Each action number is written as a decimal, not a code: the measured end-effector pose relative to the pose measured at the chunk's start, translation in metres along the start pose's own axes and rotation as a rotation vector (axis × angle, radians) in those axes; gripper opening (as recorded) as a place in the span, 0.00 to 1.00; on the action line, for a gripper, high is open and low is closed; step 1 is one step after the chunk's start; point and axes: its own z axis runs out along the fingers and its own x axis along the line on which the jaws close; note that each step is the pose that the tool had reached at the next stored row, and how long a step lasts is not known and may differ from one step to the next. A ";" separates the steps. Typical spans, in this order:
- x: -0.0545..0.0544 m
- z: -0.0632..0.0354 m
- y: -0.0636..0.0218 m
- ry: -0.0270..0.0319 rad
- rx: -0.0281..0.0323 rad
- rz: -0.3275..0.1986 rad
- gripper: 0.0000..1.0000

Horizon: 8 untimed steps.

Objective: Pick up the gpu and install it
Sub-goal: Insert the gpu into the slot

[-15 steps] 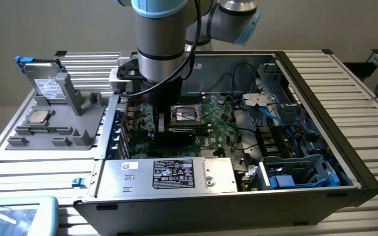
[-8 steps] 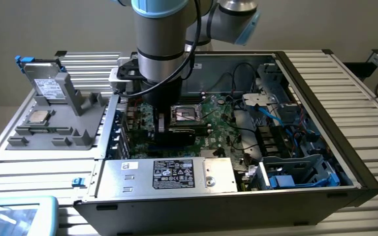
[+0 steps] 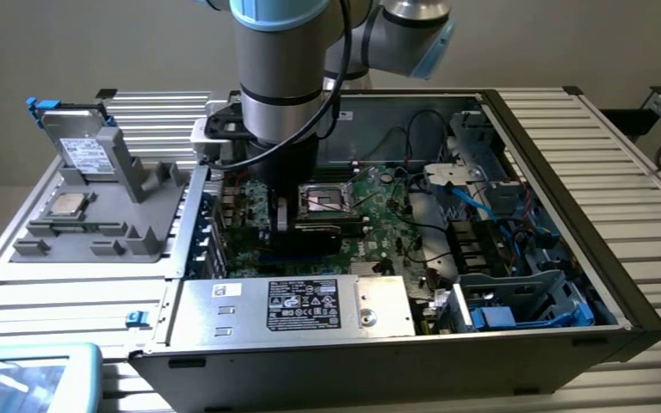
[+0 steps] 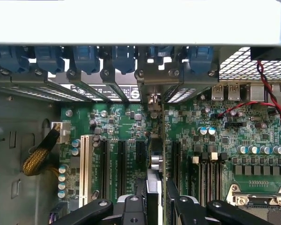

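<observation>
Open computer case lies on its side on a slatted table, insides facing up. The arm reaches straight down into the half of the case on the exterior view's left, over the green motherboard. A silver labelled power supply box sits along the case's near edge. A grey tray stands outside the case, on the exterior view's left.

Wrist view: the gpu is seen edge-on, standing upright over the motherboard's row of expansion slots. A black slot lies on one side of it and another on the other side. Its silver end bracket reaches the case's rear wall, under a row of blue clips. Cannot tell whether the card is fully seated.

The gripper is clamped on the card, one black finger on each face. A white slot lies well to one side.
</observation>
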 end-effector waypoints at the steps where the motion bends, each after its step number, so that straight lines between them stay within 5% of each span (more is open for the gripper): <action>1: 0.000 0.0000 0.0000 -0.0004 0.0000 0.000 0.27; 8: 0.000 0.0005 0.0000 -0.0050 0.0001 0.000 0.27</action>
